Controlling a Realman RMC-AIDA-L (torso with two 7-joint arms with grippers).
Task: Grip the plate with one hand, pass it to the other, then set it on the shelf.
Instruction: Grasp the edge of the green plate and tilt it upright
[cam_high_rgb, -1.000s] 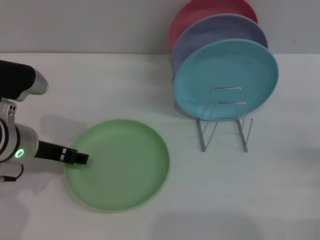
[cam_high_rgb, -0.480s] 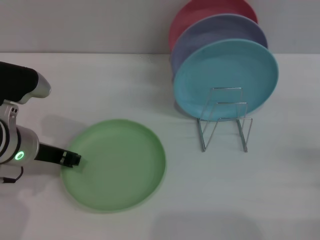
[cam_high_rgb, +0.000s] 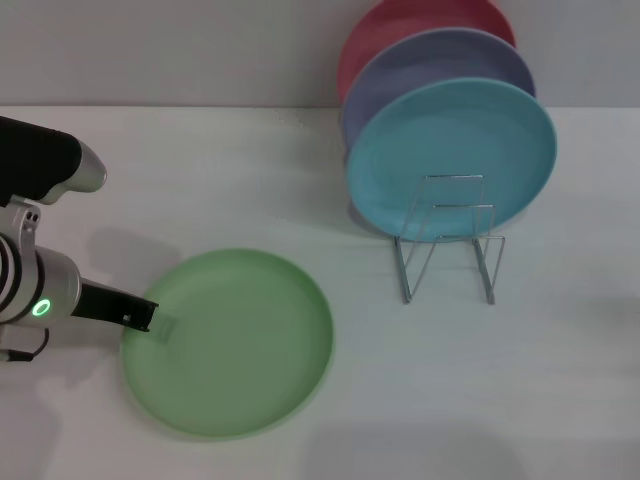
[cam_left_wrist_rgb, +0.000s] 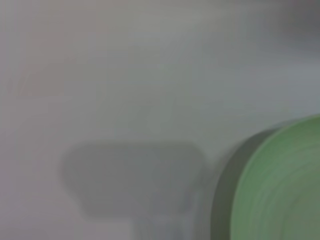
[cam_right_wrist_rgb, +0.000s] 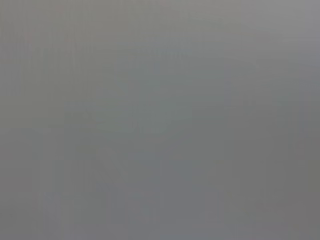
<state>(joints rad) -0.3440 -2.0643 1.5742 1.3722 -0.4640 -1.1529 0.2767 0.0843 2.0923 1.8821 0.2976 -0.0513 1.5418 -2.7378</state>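
Left gripper (cam_high_rgb: 140, 318) at the rim of the green plate (cam_high_rgb: 235, 345) on the white worktop (cam_high_rgb: 230, 175).
The plate lies flat, well apart from the wire shelf (cam_high_rgb: 450, 245), which holds blue (cam_high_rgb: 450, 150), lavender (cam_high_rgb: 440, 60) and red (cam_high_rgb: 420, 20) plates upright. The jaws are over the plate's left edge; whether they pinch it cannot be told. The right gripper is out of view.

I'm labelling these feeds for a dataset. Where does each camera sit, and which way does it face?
Head view: on the robot's head, facing forward and down at the white table; shows the left arm with its left pincer at the green plate, and the wire rack.
Left wrist view: on the left wrist, facing the table and plate rim; no fingers show.
Right wrist view: on the right wrist; only blank grey.
Head and left wrist views share the plate.
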